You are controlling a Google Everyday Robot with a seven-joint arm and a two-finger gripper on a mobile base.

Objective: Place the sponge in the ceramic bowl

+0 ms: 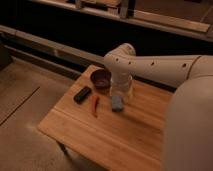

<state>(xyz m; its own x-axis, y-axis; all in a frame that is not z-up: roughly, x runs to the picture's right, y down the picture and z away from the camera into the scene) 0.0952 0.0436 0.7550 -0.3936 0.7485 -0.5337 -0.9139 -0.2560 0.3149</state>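
The sponge (117, 104) lies flat on the wooden tabletop (115, 142), outside the bowl (101, 79), which sits just up and to the left of it and looks empty from here. The pale arm (160, 67) reaches in from the right and bends down at the wrist. That puts the pincer (121, 93) right over the far end of the sponge with its jaws apart. I can't tell whether the tips touch the sponge.

To me this looks like the pick-up step: lined up on the sponge, nothing gripped.

The next move calls for a straight drop so the jaws pass either side of the sponge's narrow width. After that comes a gentle squeeze, as the block looks soft, then a lift and a short carry to the bowl. The sponge is about as long as the bowl is wide, so the release needs to be centred. A black flat object (82, 94) and a red stick (95, 106) lie to the left, off that path.
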